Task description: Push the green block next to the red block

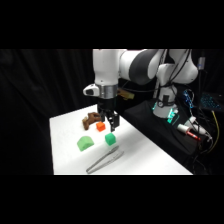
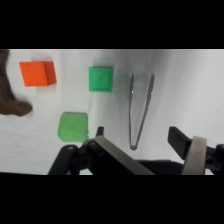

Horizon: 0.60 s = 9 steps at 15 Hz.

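Note:
The green block [image 1: 110, 138] is a small bright green cube on the white table [image 1: 150, 155], a short gap in front of the red block [image 1: 100, 127], an orange-red cube. My gripper [image 1: 109, 125] hangs well above and behind the green block, and is open. From the wrist, the red block [image 2: 37, 73] lies at the upper left and the green block [image 2: 101, 79] a block's width to its right. The gripper [image 2: 145, 150] stands open, and nothing is between the fingers [image 2: 192, 152].
A pale green half-round piece [image 1: 85, 143] [image 2: 73, 126] lies left of the green block. A dark brown notched piece [image 1: 91, 119] [image 2: 10, 95] sits behind the red block. Metal tongs [image 1: 103, 160] [image 2: 140, 110] lie toward the table's front edge. The arm's base and cables stand at the right.

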### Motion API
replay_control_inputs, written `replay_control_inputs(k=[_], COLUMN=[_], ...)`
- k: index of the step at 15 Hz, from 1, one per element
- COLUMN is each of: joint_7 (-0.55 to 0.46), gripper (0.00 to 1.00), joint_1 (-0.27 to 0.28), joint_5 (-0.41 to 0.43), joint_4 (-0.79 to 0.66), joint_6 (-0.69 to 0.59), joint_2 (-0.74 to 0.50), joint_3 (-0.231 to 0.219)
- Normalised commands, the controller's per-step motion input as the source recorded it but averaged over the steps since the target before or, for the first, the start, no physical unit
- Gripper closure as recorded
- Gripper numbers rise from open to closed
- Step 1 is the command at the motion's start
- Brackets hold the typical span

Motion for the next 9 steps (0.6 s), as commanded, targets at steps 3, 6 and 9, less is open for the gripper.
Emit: replay_control_inputs(k=[3,6,9], joint_7=[0.04,0.07,0.08], gripper=[0.00,0.00,0.00], joint_1=[0.031,0.047,0.057], joint_5=[0.146,0.153,0.128], joint_4=[-0.14,-0.15,-0.12], joint_6=[0.26,0.28,0.27], joint_2=[0.08,0.08,0.07], joint_3=[0.032,0.047,0.048])
